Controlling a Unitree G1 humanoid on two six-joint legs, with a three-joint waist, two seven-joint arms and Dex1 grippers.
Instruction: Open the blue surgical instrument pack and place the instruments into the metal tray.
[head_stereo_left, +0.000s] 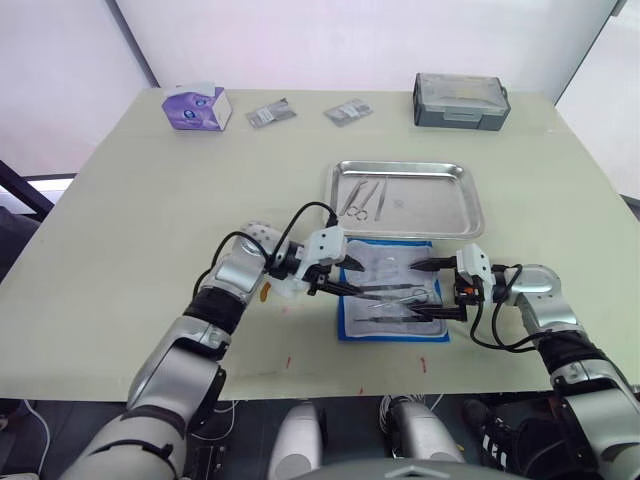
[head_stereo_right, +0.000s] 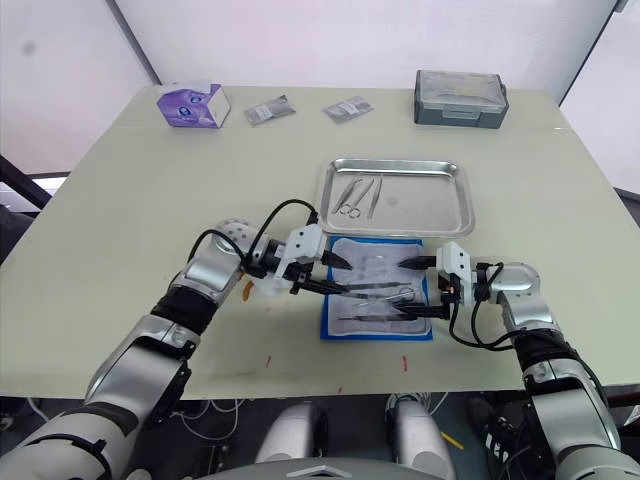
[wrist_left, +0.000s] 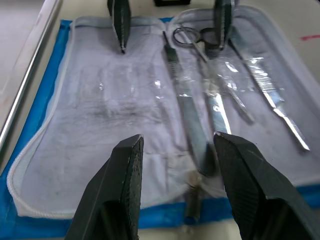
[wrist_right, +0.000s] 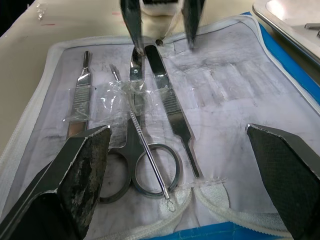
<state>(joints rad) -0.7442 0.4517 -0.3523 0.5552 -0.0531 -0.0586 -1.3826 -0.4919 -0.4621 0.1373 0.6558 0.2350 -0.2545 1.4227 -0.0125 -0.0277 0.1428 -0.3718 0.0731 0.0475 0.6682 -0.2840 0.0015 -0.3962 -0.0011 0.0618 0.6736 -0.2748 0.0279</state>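
Note:
The blue surgical instrument pack lies open near the table's front, its white lining spread flat. Several instruments rest on the lining: ring-handled scissors, flat forceps and a slim handle. Other instruments lie in the left part of the metal tray, just behind the pack. My left gripper is open over the pack's left side, its fingers straddling a flat tool. My right gripper hangs wide open at the pack's right edge, facing the left one.
Along the far edge stand a purple tissue box, two grey sachets and a grey lidded box. Small red marks sit near the front edge.

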